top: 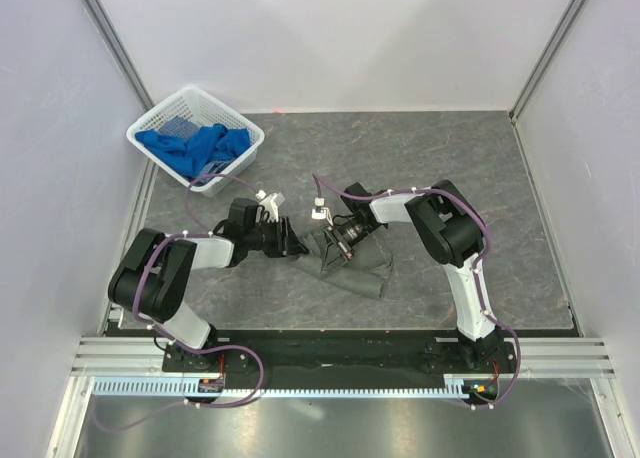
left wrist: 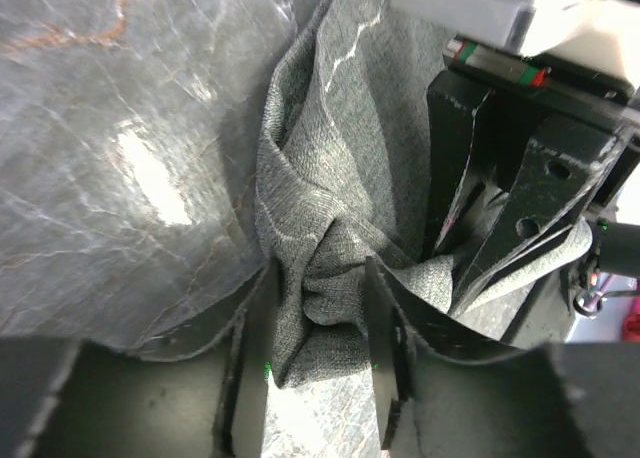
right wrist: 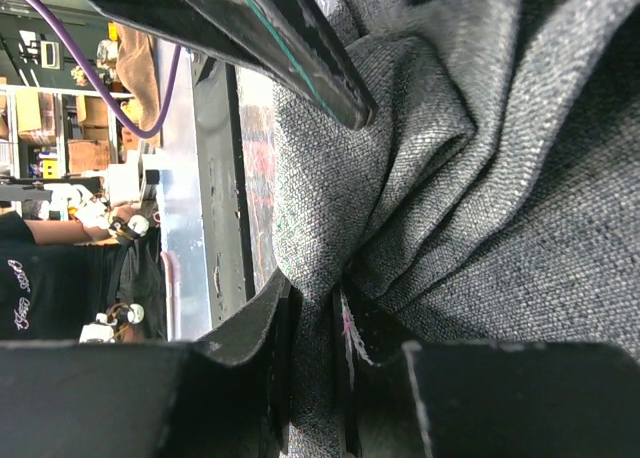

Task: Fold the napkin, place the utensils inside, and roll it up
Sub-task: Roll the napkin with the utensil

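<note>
The dark grey napkin lies bunched and creased at the middle of the table, its left end lifted between both grippers. My left gripper is closing on a bunched fold of the napkin, which fills the gap between its fingers. My right gripper faces it closely and is shut on a thin pinch of the napkin. The right gripper's black fingers show in the left wrist view, just beyond the fold. The fork is hidden or out of view.
A white mesh basket with bright blue cloths stands at the back left. White walls close in the left, right and back of the table. The dark marbled tabletop runs behind and to the right of the arms.
</note>
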Robot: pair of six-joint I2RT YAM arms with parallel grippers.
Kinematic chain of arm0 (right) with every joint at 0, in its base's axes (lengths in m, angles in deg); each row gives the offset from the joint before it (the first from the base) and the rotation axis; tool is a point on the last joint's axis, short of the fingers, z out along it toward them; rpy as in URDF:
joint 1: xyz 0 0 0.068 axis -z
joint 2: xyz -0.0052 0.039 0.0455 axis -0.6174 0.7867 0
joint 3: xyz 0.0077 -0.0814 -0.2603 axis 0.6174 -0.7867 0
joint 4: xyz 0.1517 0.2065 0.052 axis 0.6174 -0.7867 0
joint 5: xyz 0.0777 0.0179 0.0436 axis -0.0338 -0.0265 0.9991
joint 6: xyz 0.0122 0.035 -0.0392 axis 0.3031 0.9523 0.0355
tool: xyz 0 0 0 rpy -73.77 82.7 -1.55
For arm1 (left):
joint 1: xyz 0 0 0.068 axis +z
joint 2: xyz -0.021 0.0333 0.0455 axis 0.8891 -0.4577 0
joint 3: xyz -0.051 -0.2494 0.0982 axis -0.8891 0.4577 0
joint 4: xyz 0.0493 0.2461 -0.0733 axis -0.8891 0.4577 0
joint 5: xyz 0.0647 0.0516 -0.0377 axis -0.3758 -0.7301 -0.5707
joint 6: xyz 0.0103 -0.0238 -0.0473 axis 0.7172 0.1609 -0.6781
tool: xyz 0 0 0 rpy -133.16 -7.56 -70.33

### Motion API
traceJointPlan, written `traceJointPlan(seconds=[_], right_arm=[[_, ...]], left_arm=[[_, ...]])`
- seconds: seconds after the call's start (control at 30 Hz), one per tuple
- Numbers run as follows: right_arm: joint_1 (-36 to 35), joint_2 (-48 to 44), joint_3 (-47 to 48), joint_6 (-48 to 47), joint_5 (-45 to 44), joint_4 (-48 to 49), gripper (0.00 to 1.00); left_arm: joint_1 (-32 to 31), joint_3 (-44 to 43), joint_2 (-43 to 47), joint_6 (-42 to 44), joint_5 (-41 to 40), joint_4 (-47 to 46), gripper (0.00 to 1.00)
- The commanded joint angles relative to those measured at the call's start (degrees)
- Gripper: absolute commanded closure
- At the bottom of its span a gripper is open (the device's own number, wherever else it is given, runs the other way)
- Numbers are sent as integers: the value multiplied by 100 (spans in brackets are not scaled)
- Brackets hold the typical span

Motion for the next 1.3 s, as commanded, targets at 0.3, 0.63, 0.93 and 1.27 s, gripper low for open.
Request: traceJointPlan(seconds=[0.3,0.63,0.93,1.27], right_arm=[[106,-468,-38,488,-1096,399,71],[-69,-2411,-855,939,-3259,1356,38],[-1580,-3318,-1532,86,-5975,1392,31],[-2266,-3222,-1831,-64,-6854,1410,30]], left_arm=[[-130,167,-194,-80,457,66,98],[-130,0,-212,-36,282,435,98],[-139,-500,-291,-142,-70,1288,98],[-139,-685,-335,-194,-96,1561,98]])
